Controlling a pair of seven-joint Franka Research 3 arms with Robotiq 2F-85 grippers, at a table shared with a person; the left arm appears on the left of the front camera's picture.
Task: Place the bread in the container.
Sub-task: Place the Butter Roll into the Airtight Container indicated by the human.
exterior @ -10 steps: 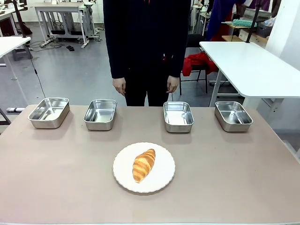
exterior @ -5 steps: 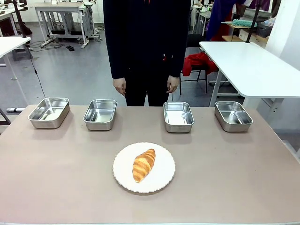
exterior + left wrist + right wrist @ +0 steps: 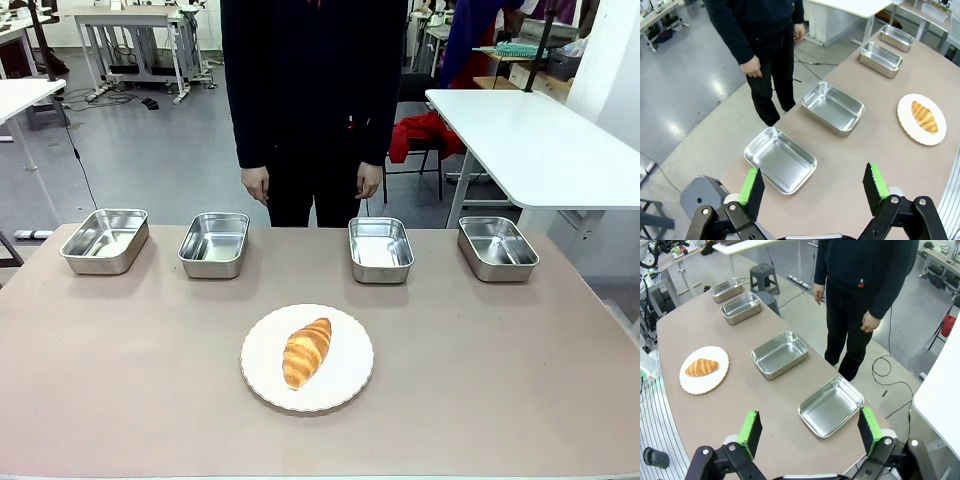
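1. Spanning the front view, a beige desk [image 3: 120, 400] carries everything.
2. A person [image 3: 313, 90] in dark clothes stands at its far edge, arms hanging at the sides.
3. A round white plate [image 3: 345, 385] with a scalloped rim lies nearer the robot's side, about midway across the desk.
4. Four shiny steel pans sit in a row along the far side, all bare inside: the leftmost container [image 3: 104, 240], the second container [image 3: 214, 243], the third container [image 3: 380, 248] and the rightmost container [image 3: 497, 247]. The plate lies in front of the gap between the second and third, well apart from every one.
5. The left hand [image 3: 813, 172] hangs high over the desk's left end, its jaws spread wide with nothing between the green pads.
6. The right hand [image 3: 809, 415] hangs high over the right end, likewise spread wide and gripping nothing.
7. The bread [image 3: 306, 351] lies aslant on the middle of the plate, in none of the containers.
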